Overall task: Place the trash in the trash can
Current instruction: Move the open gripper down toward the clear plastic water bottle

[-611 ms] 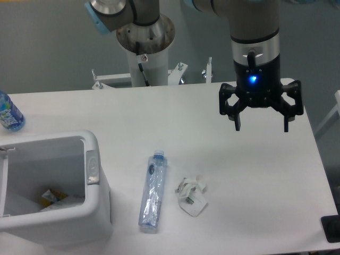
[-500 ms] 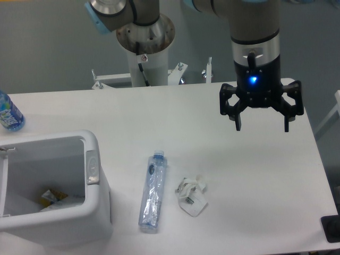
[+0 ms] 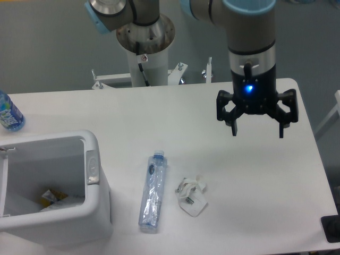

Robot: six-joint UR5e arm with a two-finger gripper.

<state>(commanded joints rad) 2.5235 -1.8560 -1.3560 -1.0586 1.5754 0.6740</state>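
Your gripper [image 3: 256, 131] hangs above the far right of the table [image 3: 255, 175], fingers spread wide, carrying nothing. Both pieces of trash lie near the front edge: the crushed bottle [image 3: 153, 191] stretched lengthwise just right of the trash can [image 3: 93, 212], the crumpled wrapper [image 3: 192, 195] just beside it on the right. Expect both to be featherlight; the bottle is probably springy and slick, so pinch across its flattened middle (the cap end looks stiffer). The wrapper will squash, so grab its bunched centre. Nothing blocks your way; the labelled bottle [image 3: 9, 112] sits far left, well apart.
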